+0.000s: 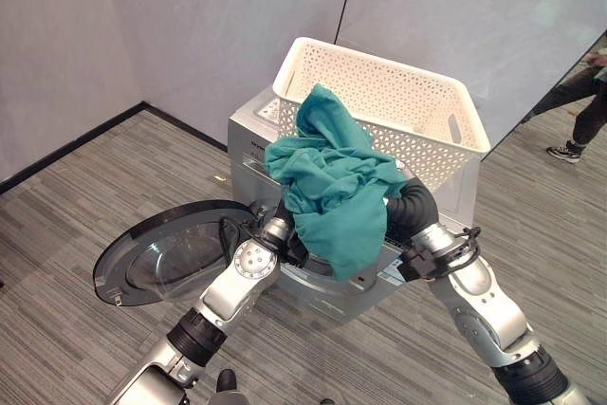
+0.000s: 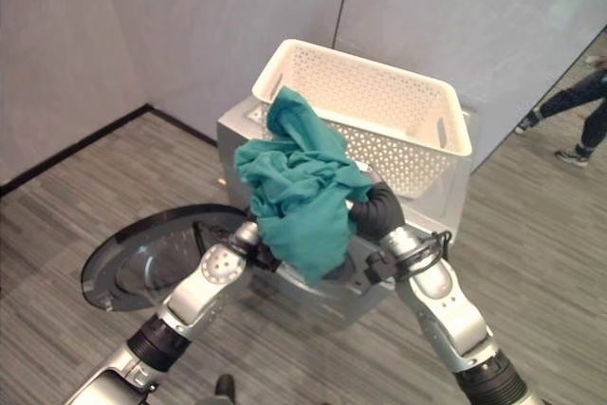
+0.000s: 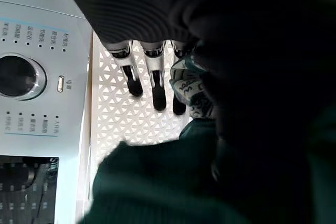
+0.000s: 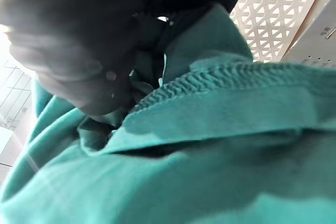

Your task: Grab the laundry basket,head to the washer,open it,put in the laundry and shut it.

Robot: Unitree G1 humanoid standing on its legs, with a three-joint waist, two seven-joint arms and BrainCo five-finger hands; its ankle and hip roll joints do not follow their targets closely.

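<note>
A teal garment point(image 1: 334, 192) hangs bunched in front of the silver washer point(image 1: 254, 135), above its round door point(image 1: 171, 251), which lies swung open to the left. The white perforated laundry basket point(image 1: 417, 92) sits on top of the washer. Both arms reach up under the cloth. The left hand point(image 3: 152, 72) shows straight fingers against the basket wall, cloth draped beside them. The right hand point(image 4: 79, 61) is buried in the fabric (its fingers cannot be made out).
</note>
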